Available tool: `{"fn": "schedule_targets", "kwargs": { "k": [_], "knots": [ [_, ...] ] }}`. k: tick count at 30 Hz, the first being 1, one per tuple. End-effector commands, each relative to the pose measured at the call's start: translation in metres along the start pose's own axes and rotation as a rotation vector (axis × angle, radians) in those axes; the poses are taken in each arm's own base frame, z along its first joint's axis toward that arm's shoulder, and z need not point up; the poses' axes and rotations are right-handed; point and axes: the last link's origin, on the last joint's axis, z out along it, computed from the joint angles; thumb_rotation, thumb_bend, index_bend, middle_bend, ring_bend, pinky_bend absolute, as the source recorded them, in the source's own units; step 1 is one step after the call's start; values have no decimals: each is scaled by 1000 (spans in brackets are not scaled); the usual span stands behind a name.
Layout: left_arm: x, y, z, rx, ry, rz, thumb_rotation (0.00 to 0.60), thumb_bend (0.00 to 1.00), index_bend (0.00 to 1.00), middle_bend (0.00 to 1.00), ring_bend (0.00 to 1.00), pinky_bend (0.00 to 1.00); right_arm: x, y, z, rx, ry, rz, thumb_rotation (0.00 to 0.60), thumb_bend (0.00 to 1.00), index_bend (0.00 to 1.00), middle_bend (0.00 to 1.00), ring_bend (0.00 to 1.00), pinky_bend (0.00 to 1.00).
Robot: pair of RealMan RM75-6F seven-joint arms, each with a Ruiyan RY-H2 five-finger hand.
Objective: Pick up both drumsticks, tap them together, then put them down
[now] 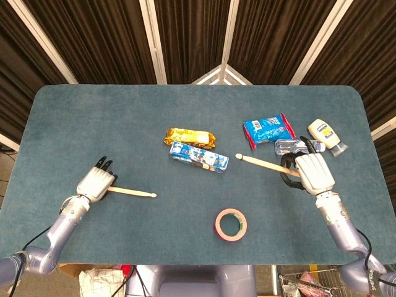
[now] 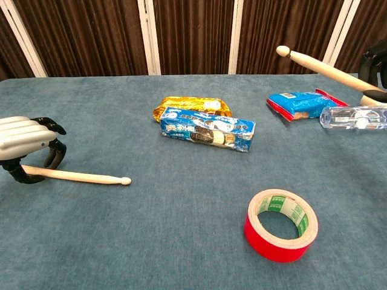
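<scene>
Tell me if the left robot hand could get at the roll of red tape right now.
Probably not: the left robot hand already grips a drumstick, though bare table lies between it and the red tape.
</scene>
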Motion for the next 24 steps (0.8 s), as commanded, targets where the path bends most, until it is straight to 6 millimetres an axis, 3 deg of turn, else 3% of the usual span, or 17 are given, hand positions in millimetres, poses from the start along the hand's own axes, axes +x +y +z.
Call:
{"fn": "schedule_targets", "kwargs": {
  "k": [1, 24],
  "knots": [
    [2, 2, 0, -1, 5, 5, 600, 431, 533, 497, 101, 37, 0, 0, -1, -1, 2, -1, 600, 410, 784, 661, 544, 74],
    [-1, 4, -1, 14, 3, 44, 600, 431, 536, 509, 101, 36, 0, 1, 0, 0, -2, 1, 600, 410, 784, 661, 544, 74]
  ]
}}
